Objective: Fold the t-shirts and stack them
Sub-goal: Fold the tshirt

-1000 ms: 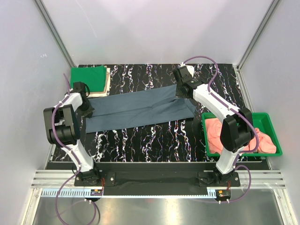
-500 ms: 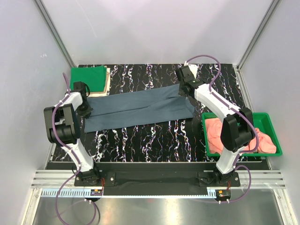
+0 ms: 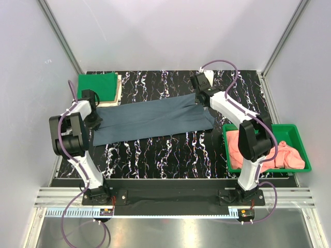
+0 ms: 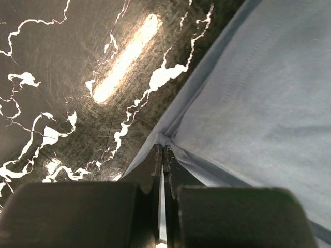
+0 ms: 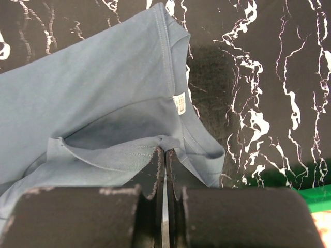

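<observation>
A slate blue-grey t-shirt (image 3: 150,119) lies stretched lengthwise between the left pincer (image 3: 96,120) and right pincer (image 3: 199,101) — each clamped on one end.

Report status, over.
Left gripper shut on blue-grey t-shirt edge. Right gripper shut on opposite end. Shirt spread between them, nothing lying on it.
</observation>
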Action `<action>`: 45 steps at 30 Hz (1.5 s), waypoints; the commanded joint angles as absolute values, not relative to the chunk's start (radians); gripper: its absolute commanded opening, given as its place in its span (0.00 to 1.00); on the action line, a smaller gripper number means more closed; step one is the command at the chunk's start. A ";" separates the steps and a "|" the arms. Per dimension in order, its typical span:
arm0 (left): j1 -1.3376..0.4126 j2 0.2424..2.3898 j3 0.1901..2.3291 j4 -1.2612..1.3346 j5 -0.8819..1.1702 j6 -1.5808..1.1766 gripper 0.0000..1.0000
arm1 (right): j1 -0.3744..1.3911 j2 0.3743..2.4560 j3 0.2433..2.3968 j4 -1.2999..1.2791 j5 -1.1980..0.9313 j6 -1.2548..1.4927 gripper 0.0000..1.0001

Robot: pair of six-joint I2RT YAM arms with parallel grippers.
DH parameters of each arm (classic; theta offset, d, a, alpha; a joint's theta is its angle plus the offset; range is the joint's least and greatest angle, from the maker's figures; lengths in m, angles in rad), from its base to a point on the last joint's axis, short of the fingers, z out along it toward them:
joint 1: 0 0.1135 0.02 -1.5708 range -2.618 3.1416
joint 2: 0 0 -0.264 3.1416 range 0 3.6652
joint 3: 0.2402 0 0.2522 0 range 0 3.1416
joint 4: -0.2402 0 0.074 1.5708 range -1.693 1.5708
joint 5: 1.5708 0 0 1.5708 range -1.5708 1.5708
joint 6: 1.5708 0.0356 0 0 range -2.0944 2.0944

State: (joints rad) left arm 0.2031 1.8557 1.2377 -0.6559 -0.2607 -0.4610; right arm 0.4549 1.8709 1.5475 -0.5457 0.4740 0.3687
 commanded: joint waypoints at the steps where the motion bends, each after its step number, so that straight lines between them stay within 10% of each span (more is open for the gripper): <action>1: 0.203 1.871 1.267 -0.638 -0.324 -0.482 0.00 | 0.440 1.891 1.592 -0.483 0.545 0.330 0.00; 30: 0.167 1.881 1.241 -0.653 -0.388 -0.554 0.37 | 0.436 2.045 1.635 -0.360 0.425 0.296 0.02; 45: 0.170 1.893 1.266 -0.684 -0.480 -0.586 0.40 | 0.428 2.066 1.638 -0.374 0.529 0.242 0.04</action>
State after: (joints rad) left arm 0.1684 1.8832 1.2491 -0.6830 -0.4122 -0.5728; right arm 0.4400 2.0544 1.5970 -0.3878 0.4633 0.2676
